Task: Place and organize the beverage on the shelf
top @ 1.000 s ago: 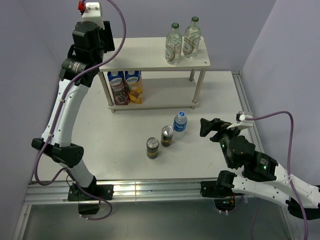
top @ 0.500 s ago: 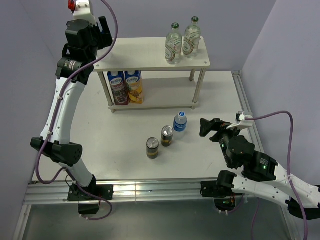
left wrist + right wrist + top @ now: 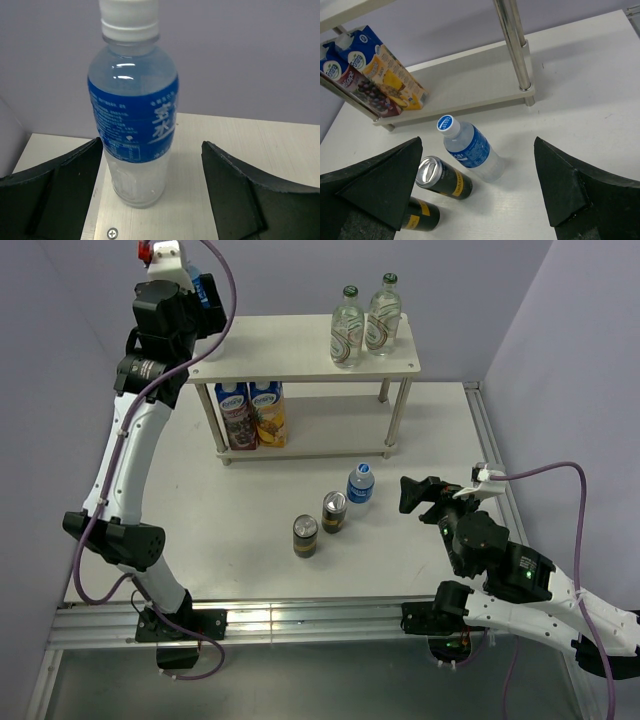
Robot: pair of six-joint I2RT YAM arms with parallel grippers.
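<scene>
A blue-labelled water bottle (image 3: 134, 120) stands upright at the left end of the shelf's (image 3: 290, 345) top board (image 3: 250, 145). My left gripper (image 3: 151, 145) is open around it, both jaws clear of its sides. In the top view only a blue sliver of this bottle (image 3: 207, 290) shows beside the left gripper (image 3: 195, 300). Two green-capped glass bottles (image 3: 347, 328) (image 3: 383, 315) stand at the board's right end. On the table stand a second water bottle (image 3: 360, 483) (image 3: 472, 148) and two dark cans (image 3: 334, 511) (image 3: 305, 536). My right gripper (image 3: 412, 495) (image 3: 477, 142) is open, empty, right of them.
Two juice cartons (image 3: 238, 413) (image 3: 268, 412) stand at the left of the shelf's lower board (image 3: 470, 95). A silver shelf leg (image 3: 515, 45) rises near the table bottle. Purple walls close in behind and on both sides. A metal rail (image 3: 300, 620) runs along the near edge.
My left gripper's jaws have opened and let go of the water bottle on the top board, and the wrist has shifted slightly left. The right arm has not moved.
</scene>
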